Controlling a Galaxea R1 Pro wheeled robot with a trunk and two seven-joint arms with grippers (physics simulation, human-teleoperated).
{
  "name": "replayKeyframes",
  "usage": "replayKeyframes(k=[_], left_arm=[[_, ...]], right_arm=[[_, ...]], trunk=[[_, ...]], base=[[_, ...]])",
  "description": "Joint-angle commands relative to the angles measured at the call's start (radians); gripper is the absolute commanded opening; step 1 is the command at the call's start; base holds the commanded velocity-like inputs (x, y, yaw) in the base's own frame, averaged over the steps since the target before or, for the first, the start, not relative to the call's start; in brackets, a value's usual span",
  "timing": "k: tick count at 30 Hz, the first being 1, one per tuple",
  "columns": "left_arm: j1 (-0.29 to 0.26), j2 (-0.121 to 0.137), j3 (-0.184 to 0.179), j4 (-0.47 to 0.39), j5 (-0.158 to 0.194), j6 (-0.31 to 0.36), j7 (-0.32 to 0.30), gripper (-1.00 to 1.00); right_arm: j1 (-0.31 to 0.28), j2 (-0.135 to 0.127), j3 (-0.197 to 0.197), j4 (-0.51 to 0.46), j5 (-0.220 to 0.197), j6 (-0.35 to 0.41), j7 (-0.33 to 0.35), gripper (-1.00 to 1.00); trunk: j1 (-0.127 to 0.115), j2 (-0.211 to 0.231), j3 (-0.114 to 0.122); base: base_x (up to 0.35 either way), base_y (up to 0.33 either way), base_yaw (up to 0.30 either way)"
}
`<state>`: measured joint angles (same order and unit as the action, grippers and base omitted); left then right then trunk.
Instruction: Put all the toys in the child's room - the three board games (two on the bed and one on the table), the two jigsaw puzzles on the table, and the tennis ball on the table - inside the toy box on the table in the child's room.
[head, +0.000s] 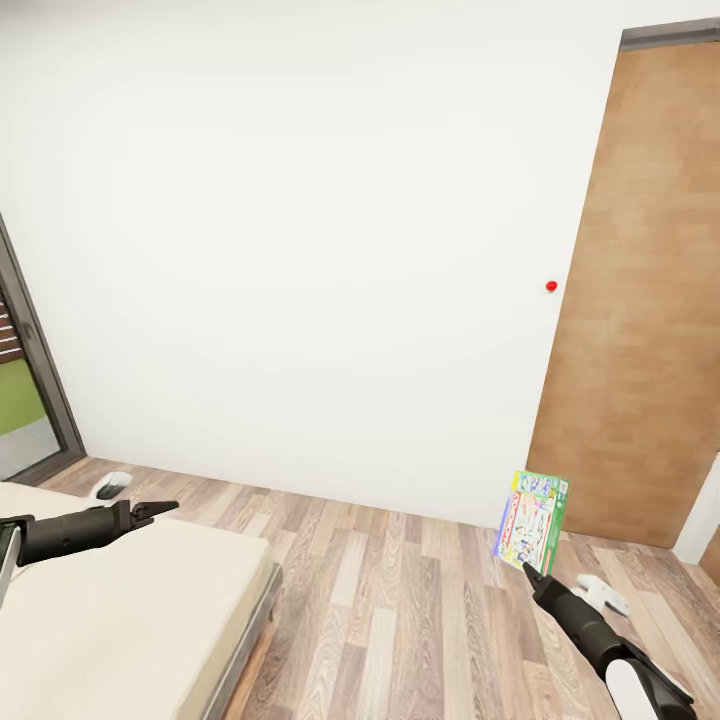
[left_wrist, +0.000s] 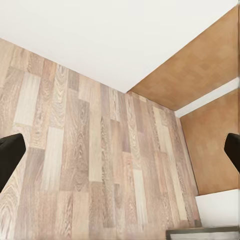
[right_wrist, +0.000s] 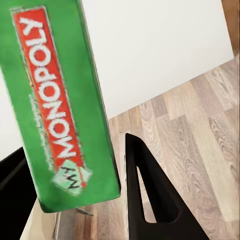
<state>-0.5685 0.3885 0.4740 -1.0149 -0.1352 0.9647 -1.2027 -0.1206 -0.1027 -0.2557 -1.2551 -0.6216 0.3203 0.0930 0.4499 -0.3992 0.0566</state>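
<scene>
Upright in the right gripper (head: 530, 570), a board game (head: 531, 521) is clamped at its lower edge and held above the wooden floor (head: 400, 610), well clear of the bed (head: 130, 620). Close up, in the right wrist view, its green side (right_wrist: 60, 100) reads MONOPOLY on a red band, and one black finger (right_wrist: 150, 200) presses against it while the other is mostly hidden behind the box. Across from it the left gripper (head: 165, 509) reaches out over the bed's corner, holding nothing; in the left wrist view its fingertips (left_wrist: 10, 155) sit far apart at the picture's edges with bare floor between them. Behind everything stands a plain white wall (head: 300, 250) carrying a small red dot (head: 551, 286), with a brown wooden door (head: 640, 320) to the right and a dark window frame (head: 40, 390) to the left, cut off by the edge. Two white shapes show, one beside each gripper; they are too small to make out.
</scene>
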Motion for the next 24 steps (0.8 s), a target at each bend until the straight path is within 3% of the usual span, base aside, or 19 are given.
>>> replayKeyframes(k=[1,9,12,16,21,24], left_arm=[[-0.001,0.000,0.003,-0.001,-0.010,0.008,-0.010,1.00],[-0.001,0.000,0.003,-0.001,-0.010,0.008,-0.010,1.00],[-0.007,-0.018,-0.014,-0.002,-0.011,0.005,-0.009,1.00],[-0.007,-0.021,-0.016,-0.002,-0.012,0.005,-0.009,1.00],[-0.007,-0.025,-0.044,-0.002,-0.012,0.006,-0.008,1.00],[-0.007,-0.025,-0.061,-0.002,-0.012,0.006,-0.008,1.00]], right_arm=[[-0.001,0.000,-0.002,0.000,-0.007,0.006,0.003,-1.00],[-0.001,0.005,-0.002,0.000,-0.012,0.004,0.003,-1.00],[0.000,0.022,0.016,0.006,-0.006,0.002,0.018,-1.00],[0.000,0.024,0.021,0.010,-0.001,-0.004,0.012,-1.00],[0.000,0.052,0.041,0.010,0.002,0.009,0.037,-1.00],[0.000,0.051,0.041,0.010,0.002,0.011,0.053,-1.00]], trunk=[[0.000,-0.001,0.001],[0.000,-0.001,0.004],[0.000,-0.001,0.004],[0.000,-0.001,0.004],[0.000,-0.001,0.004],[0.000,-0.001,0.004]], base=[[-0.144,0.000,-0.179],[-0.066,0.000,-0.050],[0.000,0.000,0.000],[0.000,0.000,0.000],[0.000,0.000,0.000],[0.000,0.000,0.000]])
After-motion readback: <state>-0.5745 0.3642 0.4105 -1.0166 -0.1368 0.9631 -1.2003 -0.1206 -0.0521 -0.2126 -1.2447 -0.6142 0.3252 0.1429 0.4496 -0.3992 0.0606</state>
